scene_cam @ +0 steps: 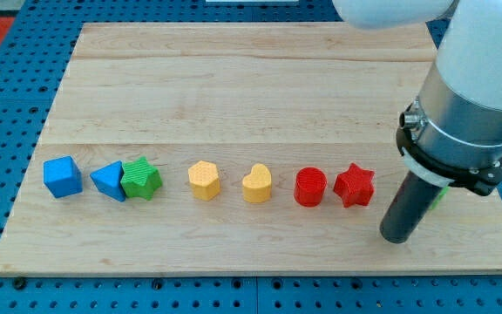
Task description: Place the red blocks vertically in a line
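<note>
A red cylinder [309, 187] and a red star [354, 185] lie side by side on the wooden board [251, 78], right of centre, in a loose horizontal row with the other blocks. My tip [396, 235] rests on the board just right of and below the red star, a small gap away from it. A sliver of a green block [440, 195] shows behind the rod on its right side, mostly hidden.
Left of the red blocks, in the same row: a yellow heart [257, 184], a yellow hexagon [204, 180], a green star [141, 179] touching a blue triangle [108, 180], and a blue cube [63, 176]. The arm's grey body [473, 96] covers the board's right side.
</note>
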